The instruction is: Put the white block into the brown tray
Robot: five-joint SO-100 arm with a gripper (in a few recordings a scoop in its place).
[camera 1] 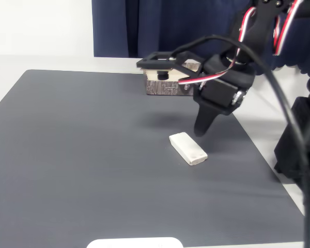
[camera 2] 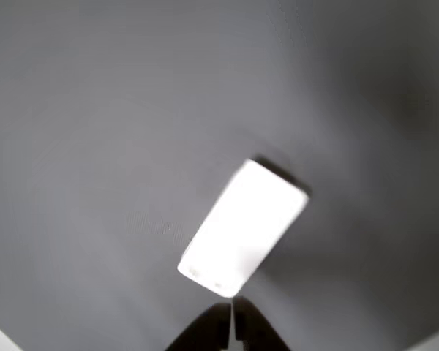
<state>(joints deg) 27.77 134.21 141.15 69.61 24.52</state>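
The white block (camera 1: 188, 149), a small off-white slab with rounded edges, lay flat and askew on the dark grey mat (camera 1: 93, 155) covering the surface, toward the mat's right side in the fixed view. In the wrist view the block (camera 2: 243, 227) appeared overexposed and slightly blurred, one short end close to the hand's fingertips (camera 2: 230, 333). The black arm (camera 1: 248, 46) reached in from the upper right, its red-and-white wiring looped along it, and the hand (camera 1: 201, 129) pointed downward just above the mat, near the block's far end but not touching it. The hand was clenched, its two fingers meeting with only a thin seam between them (seen at the bottom of the wrist view), and it gripped nothing. The brown tray (camera 1: 163, 87), bark-patterned on its outer side, stood at the mat's far edge, partly hidden behind the arm and well apart from the block. Bare mat stretched left of the block. A flat white plate (camera 1: 135, 243) sat at the near edge.
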